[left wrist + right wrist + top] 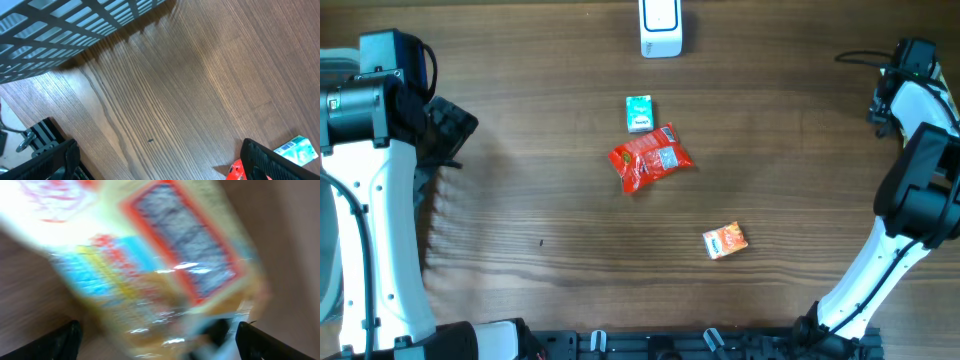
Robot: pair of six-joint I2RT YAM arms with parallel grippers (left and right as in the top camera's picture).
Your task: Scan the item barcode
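Three items lie mid-table in the overhead view: a teal box (638, 113), a red pouch (650, 158) right below it, and a small orange-yellow box (725, 241) nearer the front. A white scanner (661, 27) stands at the far edge. My left gripper (162, 167) is open over bare wood, with the red pouch (234, 171) and teal box (296, 150) beside its right finger. My right gripper (157, 340) has its fingers wide apart. A blurred yellow pack (150, 255) with an orange-framed panel fills its view. Whether the pack touches the fingers I cannot tell.
A grey slatted basket (75, 25) lies at the table's left side, close to the left arm (380, 110). The right arm (910, 110) is reaching out at the table's right edge. Black rails run along the front edge (650, 345).
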